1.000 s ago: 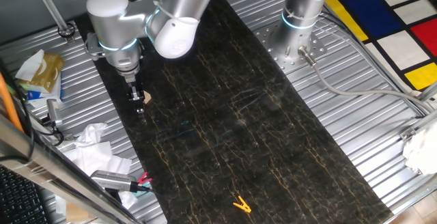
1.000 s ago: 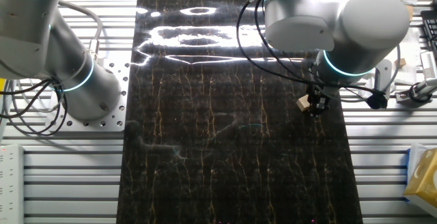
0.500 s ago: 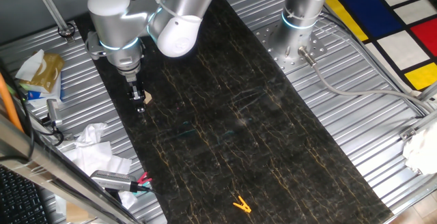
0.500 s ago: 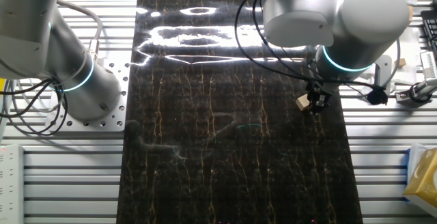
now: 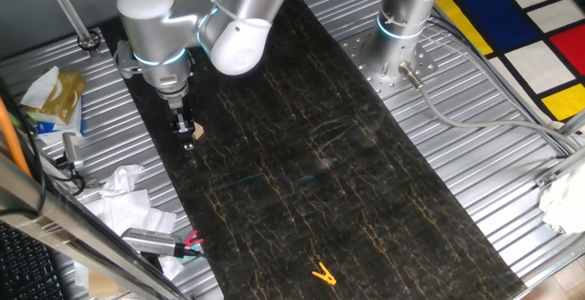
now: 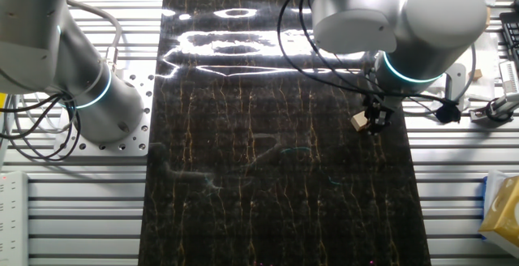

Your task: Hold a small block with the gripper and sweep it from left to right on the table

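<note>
The small block point(image 5: 195, 133) is a pale tan cube at the left edge of the black veined table point(image 5: 302, 172). My black gripper point(image 5: 186, 137) points straight down right against it, and the block shows on the side facing the table's middle. In the other fixed view the small block point(image 6: 358, 121) sits just left of the gripper point(image 6: 375, 125), touching it. The fingers look narrow and close together. Neither view shows whether they clamp the block.
A second silver arm's base point(image 5: 399, 35) stands on the ribbed metal at the far side. A yellow clip point(image 5: 323, 273) lies near the table's lower end. Crumpled paper, a bag and tools point(image 5: 128, 210) crowd the metal strip beside the gripper.
The arm shifted very slightly in the first half second, then held still. The block has stayed against the gripper.
</note>
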You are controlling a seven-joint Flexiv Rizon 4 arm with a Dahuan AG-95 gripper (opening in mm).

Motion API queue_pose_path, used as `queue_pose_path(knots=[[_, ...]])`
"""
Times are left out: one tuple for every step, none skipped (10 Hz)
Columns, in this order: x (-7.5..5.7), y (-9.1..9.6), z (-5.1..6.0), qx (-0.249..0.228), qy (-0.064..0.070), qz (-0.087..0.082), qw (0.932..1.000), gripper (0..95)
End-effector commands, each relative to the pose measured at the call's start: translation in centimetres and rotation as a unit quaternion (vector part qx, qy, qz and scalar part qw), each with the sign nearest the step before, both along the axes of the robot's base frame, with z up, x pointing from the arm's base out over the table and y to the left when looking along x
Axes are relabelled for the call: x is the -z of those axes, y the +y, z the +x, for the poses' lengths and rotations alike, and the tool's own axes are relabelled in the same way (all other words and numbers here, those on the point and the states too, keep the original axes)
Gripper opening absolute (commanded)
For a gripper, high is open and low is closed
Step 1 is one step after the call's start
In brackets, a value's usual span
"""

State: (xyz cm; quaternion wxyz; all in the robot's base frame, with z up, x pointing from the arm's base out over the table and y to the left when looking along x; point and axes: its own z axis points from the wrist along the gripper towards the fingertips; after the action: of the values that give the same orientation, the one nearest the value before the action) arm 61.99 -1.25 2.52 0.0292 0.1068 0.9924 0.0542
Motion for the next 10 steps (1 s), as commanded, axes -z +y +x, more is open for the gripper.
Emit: queue_pose_path(knots=[[-0.01,0.00,-0.03,0.000,0.000,-0.001,1.0000,57.0],[-0.01,0.01,-0.03,0.000,0.000,-0.001,1.0000,57.0],[-0.01,0.01,-0.03,0.000,0.000,-0.001,1.0000,57.0],[-0.02,0.01,-0.03,0.000,0.000,-0.001,1.0000,57.0],[-0.03,0.02,-0.04,0.000,0.000,0.000,1.0000,57.0],[-0.04,0.04,-0.04,0.000,0.000,0.000,1.0000,57.0],[-0.08,0.06,-0.06,0.001,-0.001,0.000,1.0000,57.0],[-0.09,0.10,-0.06,0.001,0.000,0.001,1.0000,57.0],[-0.08,0.14,-0.06,0.001,0.000,0.001,1.0000,57.0],[-0.09,0.21,-0.06,0.003,0.000,0.003,1.0000,57.0]])
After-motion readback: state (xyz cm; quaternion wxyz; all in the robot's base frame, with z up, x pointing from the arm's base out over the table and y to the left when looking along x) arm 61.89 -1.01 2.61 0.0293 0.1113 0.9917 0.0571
